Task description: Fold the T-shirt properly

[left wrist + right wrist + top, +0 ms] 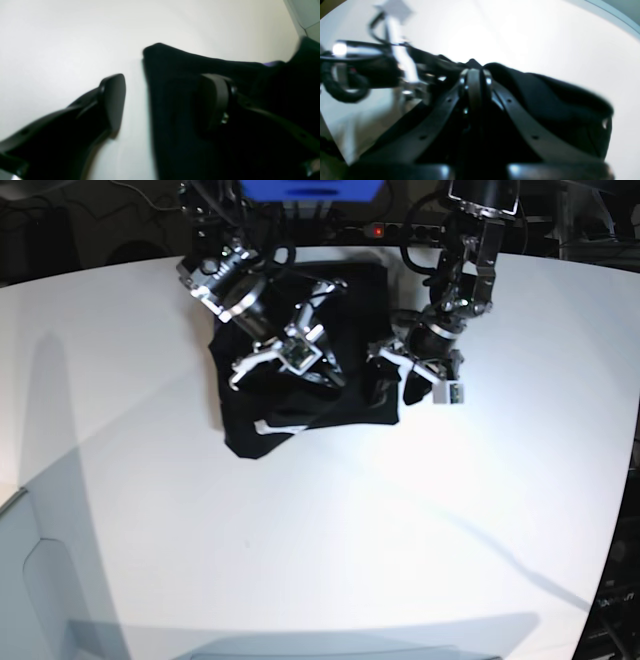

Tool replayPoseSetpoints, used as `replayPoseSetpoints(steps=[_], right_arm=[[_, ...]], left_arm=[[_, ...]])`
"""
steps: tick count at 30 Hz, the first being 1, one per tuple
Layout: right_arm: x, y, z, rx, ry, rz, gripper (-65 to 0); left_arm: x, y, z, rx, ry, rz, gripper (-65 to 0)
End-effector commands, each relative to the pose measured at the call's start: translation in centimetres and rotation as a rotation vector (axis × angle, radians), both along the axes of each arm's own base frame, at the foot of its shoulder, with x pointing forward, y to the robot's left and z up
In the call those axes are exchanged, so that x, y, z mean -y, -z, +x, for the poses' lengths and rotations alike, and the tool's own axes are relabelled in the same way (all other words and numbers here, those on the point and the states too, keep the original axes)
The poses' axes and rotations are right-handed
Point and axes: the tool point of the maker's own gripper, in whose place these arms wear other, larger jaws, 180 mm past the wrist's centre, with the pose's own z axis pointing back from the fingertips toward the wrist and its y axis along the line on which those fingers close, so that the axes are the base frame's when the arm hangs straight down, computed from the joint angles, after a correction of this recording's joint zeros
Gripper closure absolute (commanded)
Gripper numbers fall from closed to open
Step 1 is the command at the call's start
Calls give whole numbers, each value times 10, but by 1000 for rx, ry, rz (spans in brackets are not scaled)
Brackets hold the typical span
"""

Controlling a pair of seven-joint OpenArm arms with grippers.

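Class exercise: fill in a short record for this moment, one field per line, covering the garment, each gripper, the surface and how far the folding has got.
garment: black T-shirt, bunched into a rough square near the table's far edge
left gripper: open, one finger over the shirt's edge, the other over bare table
right gripper: jaws together on dark cloth of the T-shirt
surface: white table
collar: a purplish strip shows at the cloth's far edge in the left wrist view
fold state: partly gathered, not yet a neat fold
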Motion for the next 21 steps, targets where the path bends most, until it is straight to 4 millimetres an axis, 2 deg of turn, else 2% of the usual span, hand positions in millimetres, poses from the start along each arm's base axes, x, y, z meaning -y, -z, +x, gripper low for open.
replayPoseSetpoints(steps=[1, 5, 11, 17, 21], right_arm=[[-10, -15, 5, 45, -23, 50, 0], [-29, -17, 10, 58, -79, 61, 0], [-54, -32, 12, 107, -156, 79, 0], [-68, -4, 14, 41, -200, 59, 0], [-66, -5, 15, 44, -195, 58, 0]], left_arm=[[2, 15, -13, -82, 21, 17, -438], [2, 16, -13, -85, 20, 18, -438], [-3, 31, -21, -130, 12, 25, -438], [-5, 33, -24, -137, 12, 27, -438], [-10, 22, -27, -112, 15, 35, -438]])
